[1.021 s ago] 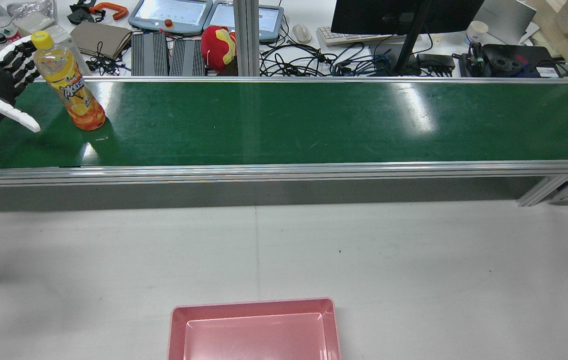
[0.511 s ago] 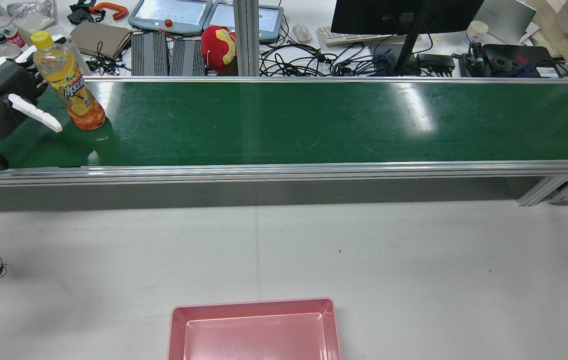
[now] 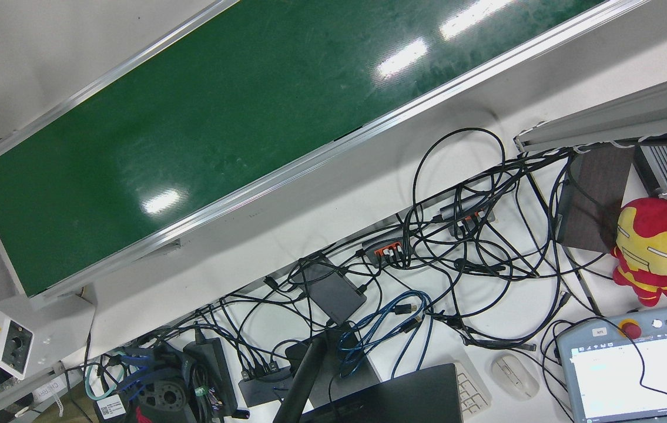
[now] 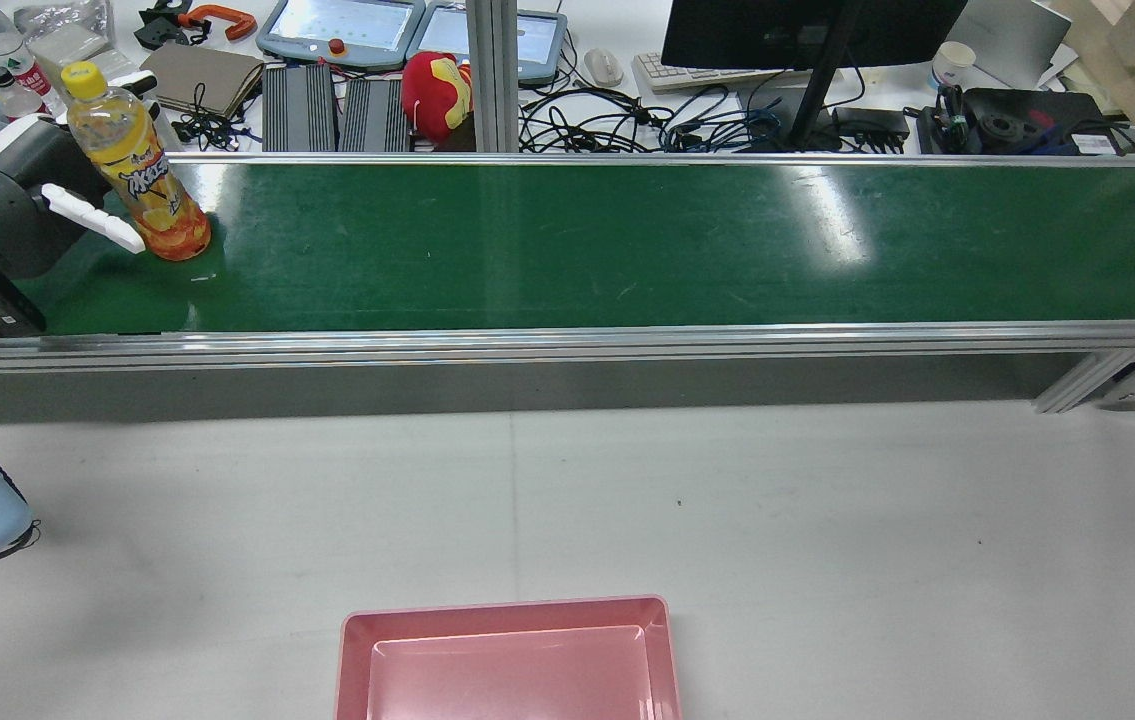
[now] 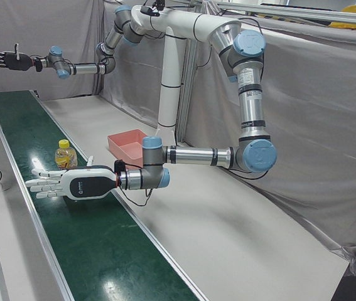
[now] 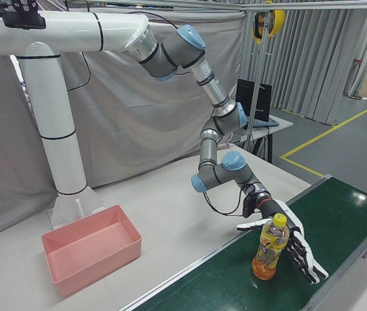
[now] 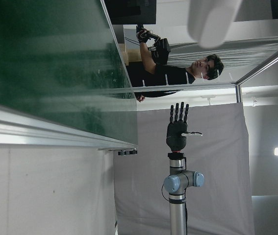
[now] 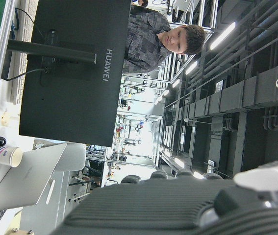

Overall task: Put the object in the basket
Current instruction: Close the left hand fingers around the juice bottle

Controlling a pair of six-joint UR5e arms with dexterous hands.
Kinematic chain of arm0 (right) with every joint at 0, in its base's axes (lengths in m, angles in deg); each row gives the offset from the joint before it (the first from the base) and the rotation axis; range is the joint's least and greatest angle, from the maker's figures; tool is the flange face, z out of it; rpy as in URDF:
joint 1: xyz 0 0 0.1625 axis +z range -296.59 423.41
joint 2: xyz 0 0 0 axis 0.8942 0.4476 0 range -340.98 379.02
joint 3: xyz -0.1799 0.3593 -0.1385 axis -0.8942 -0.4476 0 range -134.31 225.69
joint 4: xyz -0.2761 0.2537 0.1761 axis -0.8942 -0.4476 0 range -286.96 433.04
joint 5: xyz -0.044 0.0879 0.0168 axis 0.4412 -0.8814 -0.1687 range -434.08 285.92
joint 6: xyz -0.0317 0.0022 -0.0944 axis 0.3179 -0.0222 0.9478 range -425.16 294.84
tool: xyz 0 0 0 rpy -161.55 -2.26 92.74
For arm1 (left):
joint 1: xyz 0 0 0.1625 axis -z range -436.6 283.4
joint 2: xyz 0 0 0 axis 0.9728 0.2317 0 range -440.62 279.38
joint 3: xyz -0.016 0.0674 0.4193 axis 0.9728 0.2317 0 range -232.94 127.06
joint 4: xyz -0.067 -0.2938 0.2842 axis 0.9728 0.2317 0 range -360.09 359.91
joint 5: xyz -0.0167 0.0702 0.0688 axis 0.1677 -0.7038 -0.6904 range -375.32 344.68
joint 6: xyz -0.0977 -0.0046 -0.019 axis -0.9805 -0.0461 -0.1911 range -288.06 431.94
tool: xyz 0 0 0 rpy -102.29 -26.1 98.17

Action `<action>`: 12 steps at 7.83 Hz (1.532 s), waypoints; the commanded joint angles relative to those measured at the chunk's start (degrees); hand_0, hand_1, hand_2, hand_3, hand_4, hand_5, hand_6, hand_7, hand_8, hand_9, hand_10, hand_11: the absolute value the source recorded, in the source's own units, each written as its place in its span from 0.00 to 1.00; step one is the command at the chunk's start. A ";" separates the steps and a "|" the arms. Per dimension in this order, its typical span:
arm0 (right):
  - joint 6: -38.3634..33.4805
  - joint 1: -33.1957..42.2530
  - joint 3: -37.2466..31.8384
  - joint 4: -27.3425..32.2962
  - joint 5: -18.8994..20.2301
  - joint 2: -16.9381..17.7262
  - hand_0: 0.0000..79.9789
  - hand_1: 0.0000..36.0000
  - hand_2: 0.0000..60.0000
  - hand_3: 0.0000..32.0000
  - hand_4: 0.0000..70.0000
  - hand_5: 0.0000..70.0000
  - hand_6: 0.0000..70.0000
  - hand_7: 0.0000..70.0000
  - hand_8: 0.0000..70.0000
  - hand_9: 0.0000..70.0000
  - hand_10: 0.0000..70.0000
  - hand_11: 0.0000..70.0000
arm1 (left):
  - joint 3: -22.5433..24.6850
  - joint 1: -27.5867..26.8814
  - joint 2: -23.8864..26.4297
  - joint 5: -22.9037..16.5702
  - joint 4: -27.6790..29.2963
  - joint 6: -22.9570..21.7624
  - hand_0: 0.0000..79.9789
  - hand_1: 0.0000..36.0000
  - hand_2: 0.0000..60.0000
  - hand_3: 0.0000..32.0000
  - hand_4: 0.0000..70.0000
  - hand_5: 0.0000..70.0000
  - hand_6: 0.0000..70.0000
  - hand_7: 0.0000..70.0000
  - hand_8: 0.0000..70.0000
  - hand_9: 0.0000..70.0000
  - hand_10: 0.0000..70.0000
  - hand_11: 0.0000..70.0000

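An orange-drink bottle (image 4: pixel 139 170) with a yellow cap stands upright at the left end of the green conveyor belt (image 4: pixel 627 240). My left hand (image 4: pixel 22 205) is right beside it, open, fingers spread, palm facing the bottle. In the right-front view the hand (image 6: pixel 294 247) sits behind the bottle (image 6: pixel 269 249), thumb near the cap; contact cannot be told. The left-front view shows the hand (image 5: pixel 61 182) and the bottle (image 5: pixel 65 155). My right hand (image 5: pixel 3 59) is open and raised high at the belt's far end. The pink basket (image 4: pixel 507 604) stands empty on the white table.
Behind the belt lie cables, a monitor, teach pendants and a red plush toy (image 4: pixel 437 92). The basket also shows in the left-front view (image 5: pixel 122 144) and the right-front view (image 6: pixel 96 258), near the arms' white pedestal. A person stands beyond the belt in the hand views.
My left hand has moved right along the belt, closing in on the bottle. The bottle has stayed in place, upright.
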 commanded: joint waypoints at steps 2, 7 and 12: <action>0.00 0.03 0.00 -0.03 -0.03 0.00 0.00 0.00 0.00 0.00 0.00 0.00 0.00 0.00 0.00 0.00 0.00 0.00 | -0.47 -1.23 1.90 -0.06 -0.96 -0.90 1.00 0.22 0.00 0.00 0.07 0.28 0.00 0.00 0.06 0.08 0.02 0.06; 0.00 0.03 0.00 -0.03 -0.03 0.00 0.00 0.00 0.00 0.00 0.00 0.00 0.00 0.00 0.00 0.00 0.00 0.00 | -0.64 -1.23 4.71 -0.15 -8.24 -3.71 0.85 1.00 1.00 0.00 1.00 1.00 0.57 0.57 0.85 1.00 0.83 1.00; 0.00 0.03 0.00 -0.03 -0.03 0.00 0.00 0.00 0.00 0.00 0.00 0.00 0.00 0.00 0.00 0.00 0.00 0.00 | 3.99 -1.23 7.44 -0.67 -12.54 -3.80 1.00 1.00 1.00 0.00 1.00 1.00 1.00 1.00 1.00 1.00 1.00 1.00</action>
